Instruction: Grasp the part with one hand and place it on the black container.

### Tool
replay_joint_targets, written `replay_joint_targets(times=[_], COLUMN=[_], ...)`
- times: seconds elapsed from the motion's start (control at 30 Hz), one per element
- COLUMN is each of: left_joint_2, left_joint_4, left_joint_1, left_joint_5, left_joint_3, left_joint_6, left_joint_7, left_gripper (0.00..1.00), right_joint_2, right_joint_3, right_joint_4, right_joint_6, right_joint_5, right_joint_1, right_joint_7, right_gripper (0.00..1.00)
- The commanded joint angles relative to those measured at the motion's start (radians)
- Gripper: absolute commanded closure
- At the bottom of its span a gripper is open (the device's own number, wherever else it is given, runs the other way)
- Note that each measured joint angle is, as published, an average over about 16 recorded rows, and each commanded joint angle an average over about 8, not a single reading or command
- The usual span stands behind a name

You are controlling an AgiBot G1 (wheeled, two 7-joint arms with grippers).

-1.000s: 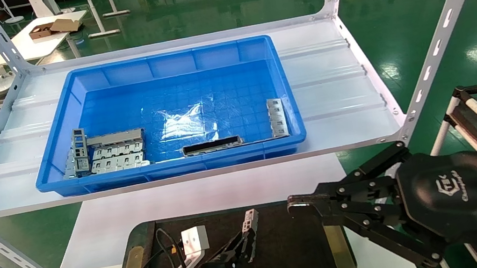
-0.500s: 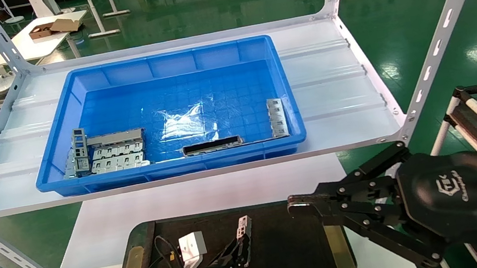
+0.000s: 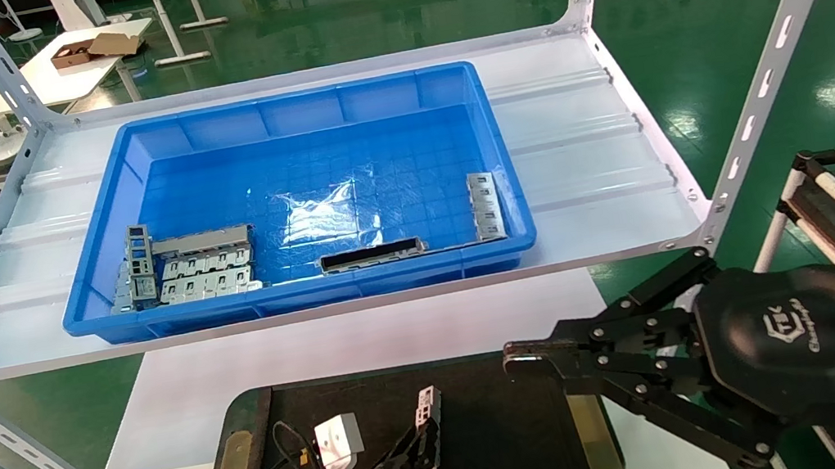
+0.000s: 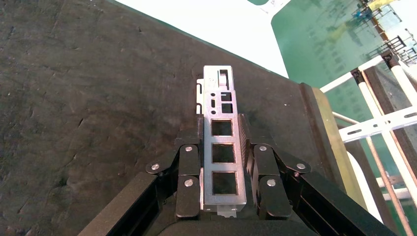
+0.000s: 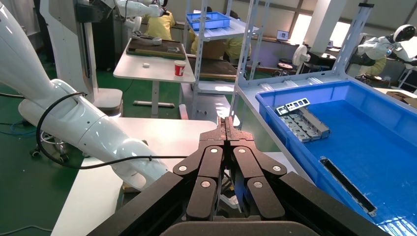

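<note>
My left gripper is shut on the part, a slim silver-grey channel bar with square windows. It holds the bar low over the middle of the black container. In the left wrist view the part sits lengthwise between the fingers of the left gripper, its far end over the matte tray floor. I cannot tell whether the bar touches the floor. My right gripper is shut and empty, hovering by the tray's right rim; it also shows in the right wrist view.
A big blue bin stands on the white shelf behind the tray. It holds flat silver plates, a dark-hollowed bar and another plate. Slanted shelf uprights stand to the right.
My left gripper has moved down and back toward me with the part, bringing it closer to the tray floor. The right arm has not moved.
</note>
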Motion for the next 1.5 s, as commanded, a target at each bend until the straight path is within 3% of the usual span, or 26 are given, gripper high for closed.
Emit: replay_joint_targets(times=[0.03, 0.1, 0.27, 0.3, 0.37, 0.97, 1.23, 1.5], left_joint_2=[0.002, 0.003, 0.003, 0.002, 0.002, -0.031, -0.149, -0.324], left_joint_4=[0.004, 0.007, 0.016, 0.018, 0.021, -0.042, -0.198, -0.344], left_joint_1=[-0.001, -0.001, -0.004, -0.005, -0.007, -0.025, -0.009, 0.02], left_joint_5=[-0.001, -0.003, -0.006, -0.007, -0.008, 0.011, 0.028, -0.037], left_joint_3=[0.002, 0.005, 0.013, 0.015, 0.018, 0.039, 0.03, -0.034], left_joint_6=[-0.002, -0.003, -0.004, -0.004, -0.004, 0.052, 0.178, 0.401], left_joint_7=[-0.001, -0.002, -0.005, -0.006, -0.006, 0.026, 0.088, 0.176], left_gripper=[1.0, 0.92, 0.3, 0.17, 0.0, 0.0, 0.0, 0.0], right_joint_2=[0.0, 0.0, 0.0, 0.0, 0.0, 0.0, 0.001, 0.001], right_joint_3=[0.0, 0.0, 0.0, 0.0, 0.0, -0.001, -0.001, -0.002], right_joint_4=[0.0, 0.0, 0.0, 0.0, 0.0, 0.0, 0.0, 0.0], right_joint_6=[0.0, 0.0, 0.0, 0.0, 0.0, 0.0, 0.001, 0.001], right_joint_5=[0.0, 0.0, 0.0, 0.0, 0.0, 0.001, 0.001, 0.001], right_joint_1=[0.0, 0.0, 0.0, 0.0, 0.0, 0.0, 0.0, 0.0], right_joint_7=[0.0, 0.0, 0.0, 0.0, 0.0, -0.001, -0.001, -0.001], right_gripper=[0.86, 0.64, 0.11, 0.03, 0.0, 0.0, 0.0, 0.0])
